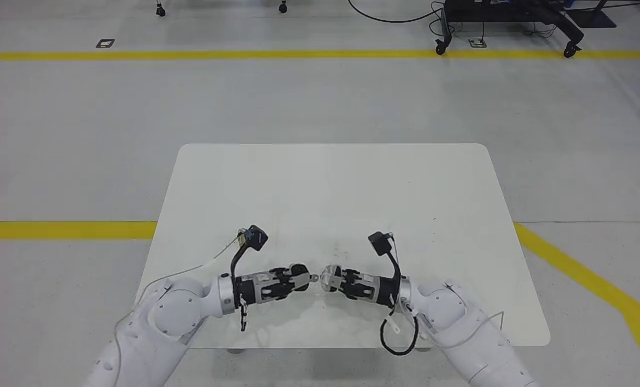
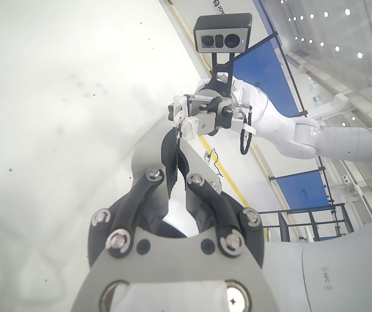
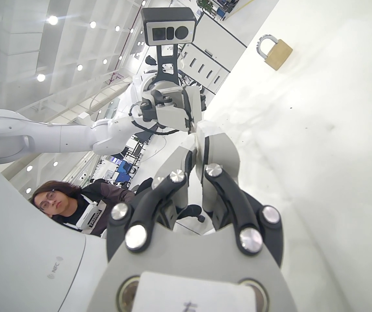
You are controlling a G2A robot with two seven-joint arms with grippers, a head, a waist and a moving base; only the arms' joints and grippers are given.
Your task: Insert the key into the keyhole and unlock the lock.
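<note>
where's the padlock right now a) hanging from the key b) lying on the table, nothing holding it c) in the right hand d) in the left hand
b, the padlock lies on the table with nothing gripping it

Left end effector (image 1: 306,278) and right end effector (image 1: 327,278) tip to tip, both closed.

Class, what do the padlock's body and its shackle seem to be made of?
The padlock's body looks like brass: dull yellow-gold with a soft, matte sheen. Its shackle is probably polished steel: silvery, with bright glints.
</note>
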